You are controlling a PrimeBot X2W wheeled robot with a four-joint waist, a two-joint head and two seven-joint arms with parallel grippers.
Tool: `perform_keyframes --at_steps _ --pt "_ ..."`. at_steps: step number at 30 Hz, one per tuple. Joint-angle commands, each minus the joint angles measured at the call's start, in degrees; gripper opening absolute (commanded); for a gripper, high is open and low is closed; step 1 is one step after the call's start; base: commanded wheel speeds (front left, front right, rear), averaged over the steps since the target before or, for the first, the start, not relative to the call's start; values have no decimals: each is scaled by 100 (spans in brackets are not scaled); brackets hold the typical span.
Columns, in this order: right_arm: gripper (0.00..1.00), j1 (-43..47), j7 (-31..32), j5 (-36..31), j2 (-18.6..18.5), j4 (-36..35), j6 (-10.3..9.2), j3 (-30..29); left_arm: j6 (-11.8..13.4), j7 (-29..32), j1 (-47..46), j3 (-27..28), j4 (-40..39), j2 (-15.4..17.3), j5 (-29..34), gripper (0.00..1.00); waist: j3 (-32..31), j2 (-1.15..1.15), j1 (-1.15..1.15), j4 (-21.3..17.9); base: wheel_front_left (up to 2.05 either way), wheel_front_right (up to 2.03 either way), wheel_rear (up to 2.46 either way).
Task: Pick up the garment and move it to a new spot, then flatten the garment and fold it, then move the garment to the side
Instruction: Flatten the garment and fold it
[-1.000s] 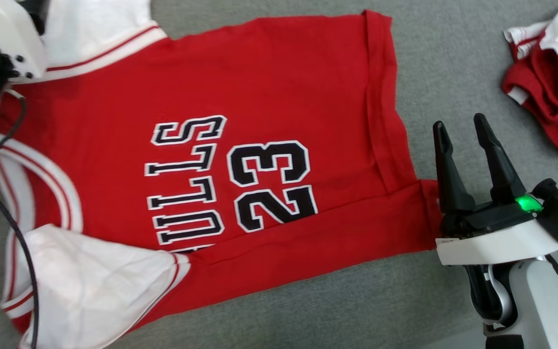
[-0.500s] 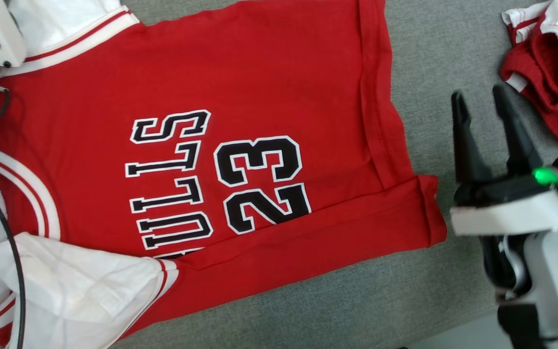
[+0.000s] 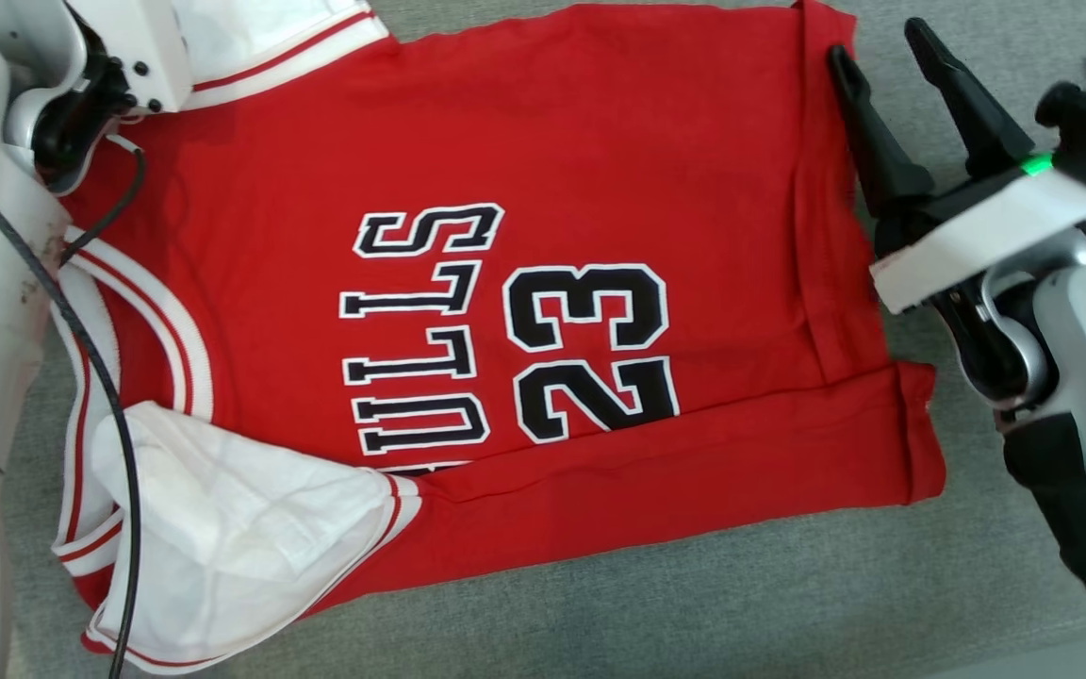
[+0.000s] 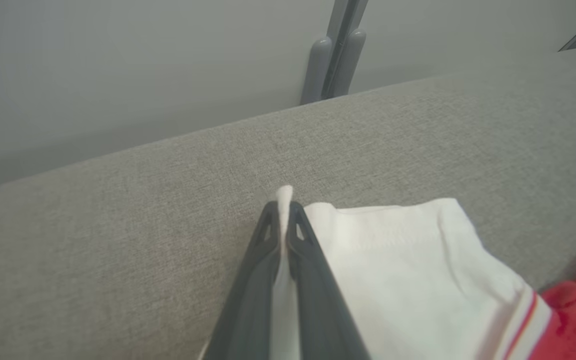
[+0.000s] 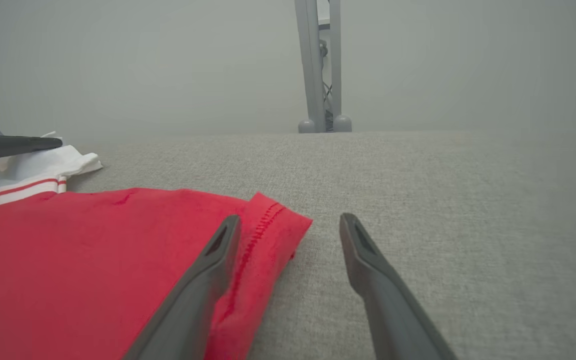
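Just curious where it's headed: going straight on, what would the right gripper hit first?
Probably the red jersey's hem corner, just ahead between the right gripper's open fingers; past it, grey cushion. Depth unclear.

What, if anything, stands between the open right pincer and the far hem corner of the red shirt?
Nothing visible does. The right pincer is open at the hem corner of the shirt, one finger over the red cloth, the other over the bare grey surface.

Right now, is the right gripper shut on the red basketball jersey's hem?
No, the right gripper is open: one finger over the red basketball jersey's hem, the other over grey fabric.
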Motion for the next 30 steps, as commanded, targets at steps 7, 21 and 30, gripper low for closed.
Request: perform_keyframes --at_steps 7,21,30 --pt "41 -807 448 821 -315 895 -1 758 -26 -148 -168 -358 -67 -104 -188 0 -28 0 0 227 0 0 0" --pt "0 -1404 246 1873 -1126 918 -2 1165 -27 -682 -384 -593 -536 21 -620 0 -367 0 0 510 0 0 0" --pt "0 -957 99 2039 -1391 626 -2 1157 -20 -947 347 -405 -1646 362 -1109 0 -513 0 0 622 0 0 0"
